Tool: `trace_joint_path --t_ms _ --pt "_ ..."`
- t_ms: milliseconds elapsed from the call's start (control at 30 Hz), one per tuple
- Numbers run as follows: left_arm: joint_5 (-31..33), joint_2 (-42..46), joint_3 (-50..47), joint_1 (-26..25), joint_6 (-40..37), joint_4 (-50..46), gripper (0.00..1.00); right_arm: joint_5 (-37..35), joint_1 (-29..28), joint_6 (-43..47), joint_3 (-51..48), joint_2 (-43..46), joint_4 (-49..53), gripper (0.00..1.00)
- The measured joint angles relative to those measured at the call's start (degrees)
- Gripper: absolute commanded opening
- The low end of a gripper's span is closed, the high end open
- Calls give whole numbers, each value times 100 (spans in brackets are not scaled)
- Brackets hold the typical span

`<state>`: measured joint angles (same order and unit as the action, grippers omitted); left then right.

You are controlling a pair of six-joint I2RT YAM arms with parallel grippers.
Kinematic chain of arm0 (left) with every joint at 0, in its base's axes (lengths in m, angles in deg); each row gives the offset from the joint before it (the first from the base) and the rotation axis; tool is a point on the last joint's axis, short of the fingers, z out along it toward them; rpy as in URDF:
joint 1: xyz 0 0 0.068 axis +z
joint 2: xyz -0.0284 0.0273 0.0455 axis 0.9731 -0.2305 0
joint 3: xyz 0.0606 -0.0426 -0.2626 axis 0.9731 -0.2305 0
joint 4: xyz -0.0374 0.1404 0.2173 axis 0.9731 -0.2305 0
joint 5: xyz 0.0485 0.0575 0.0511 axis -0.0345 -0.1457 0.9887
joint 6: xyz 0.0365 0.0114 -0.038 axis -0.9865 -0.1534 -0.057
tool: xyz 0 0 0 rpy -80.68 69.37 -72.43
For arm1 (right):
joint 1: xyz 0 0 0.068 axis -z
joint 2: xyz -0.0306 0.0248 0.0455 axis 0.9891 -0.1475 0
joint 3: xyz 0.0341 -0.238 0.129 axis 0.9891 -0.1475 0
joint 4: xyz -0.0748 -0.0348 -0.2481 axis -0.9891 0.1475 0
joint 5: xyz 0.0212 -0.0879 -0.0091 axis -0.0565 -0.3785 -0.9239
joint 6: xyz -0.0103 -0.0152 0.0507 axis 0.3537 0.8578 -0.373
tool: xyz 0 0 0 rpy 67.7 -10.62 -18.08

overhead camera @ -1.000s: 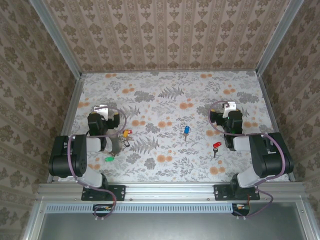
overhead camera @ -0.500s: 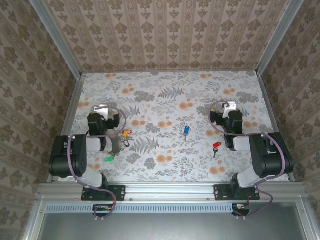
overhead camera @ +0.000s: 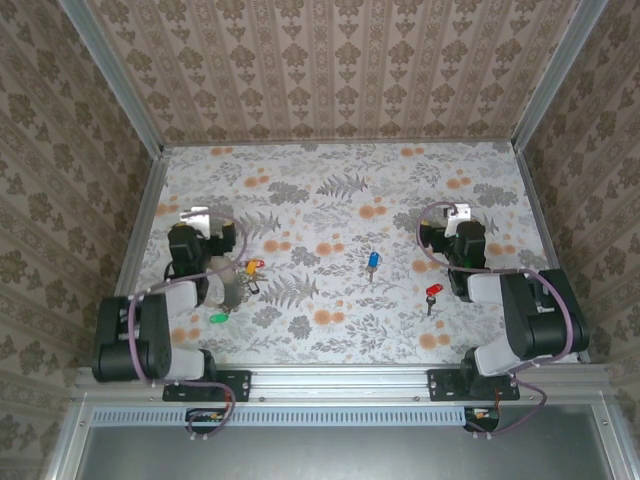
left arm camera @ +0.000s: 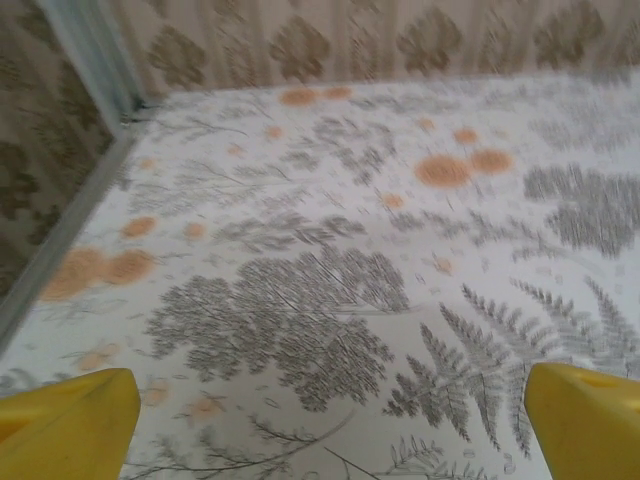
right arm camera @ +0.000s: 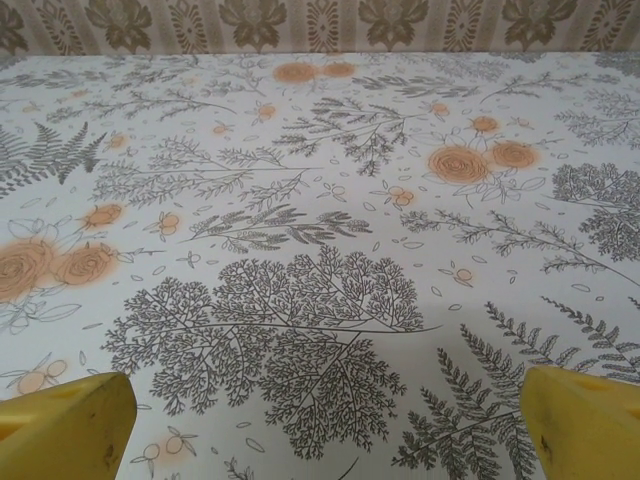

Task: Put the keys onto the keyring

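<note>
On the flower-and-fern patterned table [overhead camera: 330, 190], a blue-headed key [overhead camera: 372, 260] lies near the middle. A red-headed key [overhead camera: 432, 291] lies just beside the right arm [overhead camera: 505, 295]. A green-headed key [overhead camera: 218, 318] sits close to the near side of the left arm [overhead camera: 150, 320], and a yellow-headed key [overhead camera: 251, 267] with a spot of red at it lies just right of that arm. The keyring [overhead camera: 243, 285] shows as a broad grey band to the lower left of the yellow-headed key. Its left part is covered by the left forearm, and whether the key touches it cannot be told. Both arms reach toward the far wallpapered wall [overhead camera: 330, 70], with purple cables [overhead camera: 432, 240] looping at their wrists. From the blurred left wrist view, the left gripper [left arm camera: 325, 435] has its yellow fingertips [left arm camera: 70, 425] spread wide, with bare tablecloth between them and nothing held. The right gripper [right arm camera: 320, 430] is spread just as wide over fern print, and its fingertips [right arm camera: 585, 420] grasp nothing. An aluminium rail [overhead camera: 140, 230] borders the table on the left.
</note>
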<state>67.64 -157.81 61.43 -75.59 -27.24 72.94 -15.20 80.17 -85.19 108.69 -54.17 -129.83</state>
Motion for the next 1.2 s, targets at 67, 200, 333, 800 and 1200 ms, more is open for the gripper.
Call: trace_joint_path --t_ms 67,200,333,800,1200 --pt "149 474 315 138 426 -916 100 -2 -4 -155 389 389 942 100" --pt "407 1038 1132 304 1550 -2702 100 144 -2 -734 1513 846 2474 99" --pt "-144 1200 1338 457 2439 -3727 98 979 7 -1327 1967 1029 3202 96" --pt "-1292 210 1252 363 3836 -5049 95 2253 -70 -2441 1880 1005 4352 92" --pt "-1364 -739 1462 107 3985 -5025 95 2385 -179 -2544 1893 802 4664 92"
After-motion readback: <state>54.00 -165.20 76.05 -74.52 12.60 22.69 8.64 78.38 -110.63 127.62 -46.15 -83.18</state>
